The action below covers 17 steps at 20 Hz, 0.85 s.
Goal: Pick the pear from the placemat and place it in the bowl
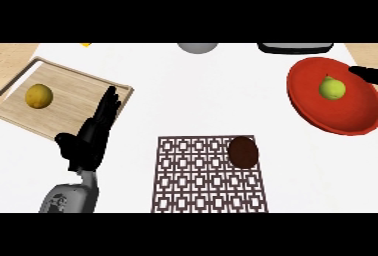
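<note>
The pear [332, 88], yellow-green, lies inside the red bowl [314, 107] at the right of the counter. A small black part of my right hand [366, 74] shows at the picture's right edge, over the bowl's far rim and a little apart from the pear. The brown patterned placemat [199, 185] lies at the lower middle, with a dark brown oval object [243, 151] on its upper right corner. My left hand [92, 137] rests open at the left, fingers pointing up beside the wooden board, holding nothing.
A wooden cutting board [70, 107] at the left carries a yellow lemon [39, 96]. A grey round object [197, 47] and a dark object [295, 48] sit at the far edge.
</note>
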Tool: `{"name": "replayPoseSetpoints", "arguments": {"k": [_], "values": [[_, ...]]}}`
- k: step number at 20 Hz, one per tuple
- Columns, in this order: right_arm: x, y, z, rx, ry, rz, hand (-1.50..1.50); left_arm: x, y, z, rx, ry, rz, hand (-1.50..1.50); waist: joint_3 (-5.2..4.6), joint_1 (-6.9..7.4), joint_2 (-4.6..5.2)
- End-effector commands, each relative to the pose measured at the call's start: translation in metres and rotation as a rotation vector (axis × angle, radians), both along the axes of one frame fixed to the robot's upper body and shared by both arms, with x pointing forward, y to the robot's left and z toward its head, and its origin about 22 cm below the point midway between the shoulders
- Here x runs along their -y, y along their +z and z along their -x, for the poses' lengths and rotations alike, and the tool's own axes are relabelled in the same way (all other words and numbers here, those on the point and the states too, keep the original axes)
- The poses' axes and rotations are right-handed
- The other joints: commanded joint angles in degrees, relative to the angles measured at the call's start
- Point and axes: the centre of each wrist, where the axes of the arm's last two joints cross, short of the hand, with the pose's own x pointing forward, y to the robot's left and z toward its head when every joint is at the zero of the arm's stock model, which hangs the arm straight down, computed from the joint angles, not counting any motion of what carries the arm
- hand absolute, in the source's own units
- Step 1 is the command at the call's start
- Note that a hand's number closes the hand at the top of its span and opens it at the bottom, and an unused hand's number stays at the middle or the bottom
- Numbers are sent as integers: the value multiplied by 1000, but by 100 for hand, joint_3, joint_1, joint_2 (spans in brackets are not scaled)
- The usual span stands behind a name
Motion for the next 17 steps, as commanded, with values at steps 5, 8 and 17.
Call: {"name": "replayPoseSetpoints", "arguments": {"k": [5, 8, 17], "values": [[27, -8, 65, 59, 68, -116, -150, 13, -9, 1, -6, 7, -6, 0, -1, -45, -5], [22, -13, 87, 77, 120, -148, -150, -10, -7, -3, 1, 10, 10, 0, -2, -30, -1], [17, -57, 136, 90, 136, -156, -150, -19, -1, 12, -5, -3, -12, 0, 2, 32, 11]]}}
